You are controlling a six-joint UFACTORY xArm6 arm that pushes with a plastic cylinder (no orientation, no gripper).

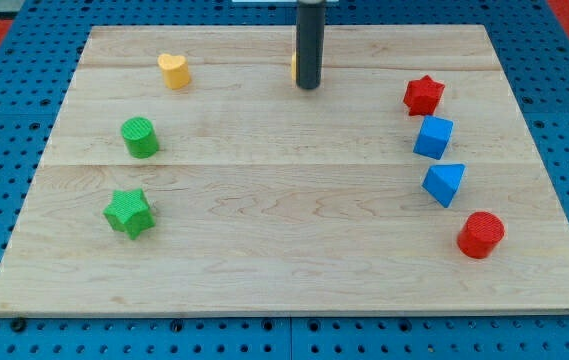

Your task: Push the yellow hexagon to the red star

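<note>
At the view's bottom right a ribbed red cylinder [480, 235] sits near the edge of the pale wooden board [284, 250], with a blue wedge [445, 184], blue cube [433, 137] and the red star [424, 95] ranged behind it, and a green star [128, 212], green cylinder [140, 137] and yellow heart [174, 71] up the left. Farthest back, my tip [308, 86] has no jaws to open or close, and it hides nearly all of a yellow block [293, 66], likely the hexagon, touching or just behind it on the left. Because the contact is off-centre, I judge a push toward the star could let that smooth plastic piece slip round the rod, or run wide into the blue cube.
</note>
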